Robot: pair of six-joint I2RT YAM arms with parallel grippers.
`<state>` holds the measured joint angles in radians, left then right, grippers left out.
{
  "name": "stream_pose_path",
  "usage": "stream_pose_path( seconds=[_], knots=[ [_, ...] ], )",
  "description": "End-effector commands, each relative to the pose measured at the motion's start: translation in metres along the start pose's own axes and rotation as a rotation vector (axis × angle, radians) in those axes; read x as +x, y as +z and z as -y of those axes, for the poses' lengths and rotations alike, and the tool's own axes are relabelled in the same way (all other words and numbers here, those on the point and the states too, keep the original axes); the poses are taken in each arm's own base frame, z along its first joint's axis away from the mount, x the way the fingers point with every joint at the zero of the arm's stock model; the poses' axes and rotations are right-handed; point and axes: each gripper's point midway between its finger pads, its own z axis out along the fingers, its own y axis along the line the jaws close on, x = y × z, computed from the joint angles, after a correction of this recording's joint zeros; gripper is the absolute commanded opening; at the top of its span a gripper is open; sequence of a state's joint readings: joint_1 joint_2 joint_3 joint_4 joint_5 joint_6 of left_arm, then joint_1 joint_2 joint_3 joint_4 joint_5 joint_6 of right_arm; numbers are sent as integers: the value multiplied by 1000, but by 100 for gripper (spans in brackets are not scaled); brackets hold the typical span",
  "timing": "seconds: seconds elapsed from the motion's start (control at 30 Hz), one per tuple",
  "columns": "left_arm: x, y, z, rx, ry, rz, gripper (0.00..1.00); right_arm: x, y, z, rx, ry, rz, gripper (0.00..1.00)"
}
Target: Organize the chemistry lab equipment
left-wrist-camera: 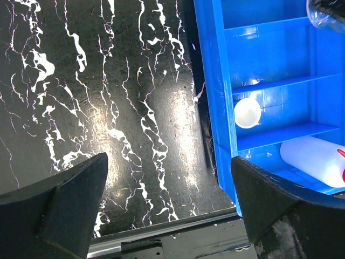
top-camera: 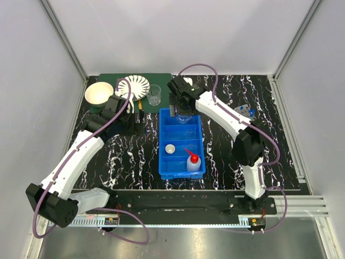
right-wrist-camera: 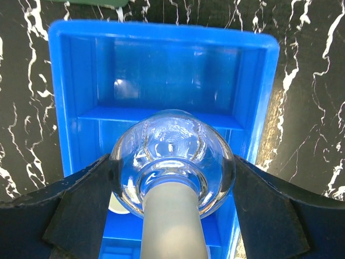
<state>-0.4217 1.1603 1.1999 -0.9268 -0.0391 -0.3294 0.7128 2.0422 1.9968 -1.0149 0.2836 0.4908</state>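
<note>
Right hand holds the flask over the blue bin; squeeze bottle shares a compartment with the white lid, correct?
No. The top external view shows the squeeze bottle in the nearest compartment and the white lid in the next one; the rest holds.

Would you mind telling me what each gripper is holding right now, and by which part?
The right gripper holds a round glass flask by its bulb, over the blue bin; the left gripper is open and empty.
</note>
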Motion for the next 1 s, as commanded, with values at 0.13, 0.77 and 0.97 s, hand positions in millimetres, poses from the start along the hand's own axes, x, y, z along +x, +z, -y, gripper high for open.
stream_pose_path(
  seconds=[0.13, 0.77, 0.97],
  knots=[
    [-8, -6, 3, 27, -2, 46, 99, 18, -1, -13, 2, -2, 23, 47],
    [-6, -8, 5, 43, -2, 46, 99, 55, 12, -24, -3, 2, -11, 45],
    [-6, -8, 6, 45, 1, 45, 99, 59, 22, -28, -6, 21, -19, 45]
  ],
)
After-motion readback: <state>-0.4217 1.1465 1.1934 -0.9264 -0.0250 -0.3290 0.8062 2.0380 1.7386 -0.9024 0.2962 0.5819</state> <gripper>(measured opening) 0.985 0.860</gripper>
